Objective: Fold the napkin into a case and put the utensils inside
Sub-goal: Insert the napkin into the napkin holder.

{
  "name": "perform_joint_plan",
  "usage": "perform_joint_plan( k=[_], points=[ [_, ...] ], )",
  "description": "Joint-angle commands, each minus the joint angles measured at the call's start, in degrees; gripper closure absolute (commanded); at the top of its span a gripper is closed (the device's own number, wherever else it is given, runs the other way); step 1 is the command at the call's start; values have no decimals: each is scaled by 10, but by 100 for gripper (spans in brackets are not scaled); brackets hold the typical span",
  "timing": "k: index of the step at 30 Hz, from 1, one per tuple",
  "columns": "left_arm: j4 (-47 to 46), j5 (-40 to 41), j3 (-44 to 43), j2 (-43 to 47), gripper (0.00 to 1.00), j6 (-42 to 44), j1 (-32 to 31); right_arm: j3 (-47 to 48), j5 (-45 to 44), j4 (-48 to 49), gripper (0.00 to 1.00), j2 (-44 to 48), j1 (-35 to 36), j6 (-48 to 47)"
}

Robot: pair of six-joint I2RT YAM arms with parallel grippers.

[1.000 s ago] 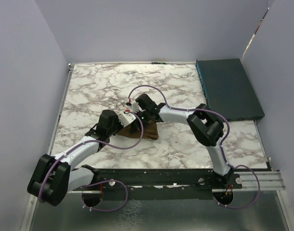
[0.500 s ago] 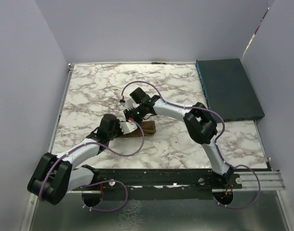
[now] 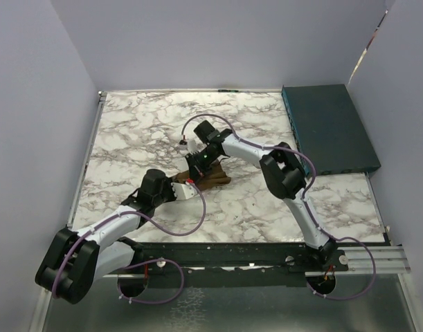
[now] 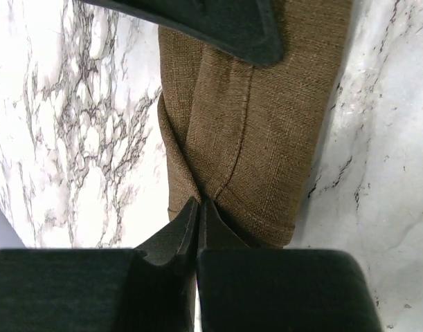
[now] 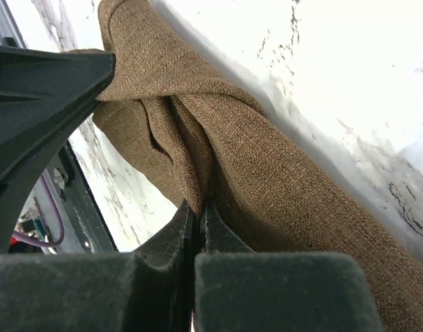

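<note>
since a second ago our left gripper [image 3: 189, 188] has drawn back toward the near left, the right gripper [image 3: 199, 166] has turned in over the cloth, and the napkin [image 3: 214, 177] has gone from a wide draped shape to a tighter brown bundle. from above, we see that bundle lying near the middle of the marble table [image 3: 142, 124], with both grippers at its left end and the teal box [image 3: 329, 128] well apart at the far right.

in the left wrist view, our left gripper [image 4: 199, 209] has its fingertips pressed together on a fold at the near edge of the napkin [image 4: 266, 138], which runs away from us as a narrow folded strip. the dark tip of the right gripper [image 4: 225, 24] sits over its far end.

in the right wrist view, the right gripper [image 5: 197, 211] is likewise closed tight, pinching a ridge of the twisted napkin [image 5: 280, 166]. the left gripper [image 5: 45, 90] touches the cloth's corner at the left.
</note>
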State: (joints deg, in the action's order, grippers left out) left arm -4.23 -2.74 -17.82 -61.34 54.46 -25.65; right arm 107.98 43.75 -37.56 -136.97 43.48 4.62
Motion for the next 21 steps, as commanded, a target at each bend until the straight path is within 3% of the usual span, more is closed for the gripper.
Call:
perform_joint_plan(
  k=[1,10,17,21],
  points=[
    [-6,-35,-5,-6,100,21,-5,32,48,-30,100,-22,2,-14],
    [-6,-52,-24,-30,100,23,-5,77,56,-52,100,-18,29,-33],
    [7,-91,-16,-10,100,58,-5,178,48,-137,100,-90,27,-76],
    [17,-108,-12,3,100,86,-5,167,72,-130,100,-109,9,-84]
  ],
)
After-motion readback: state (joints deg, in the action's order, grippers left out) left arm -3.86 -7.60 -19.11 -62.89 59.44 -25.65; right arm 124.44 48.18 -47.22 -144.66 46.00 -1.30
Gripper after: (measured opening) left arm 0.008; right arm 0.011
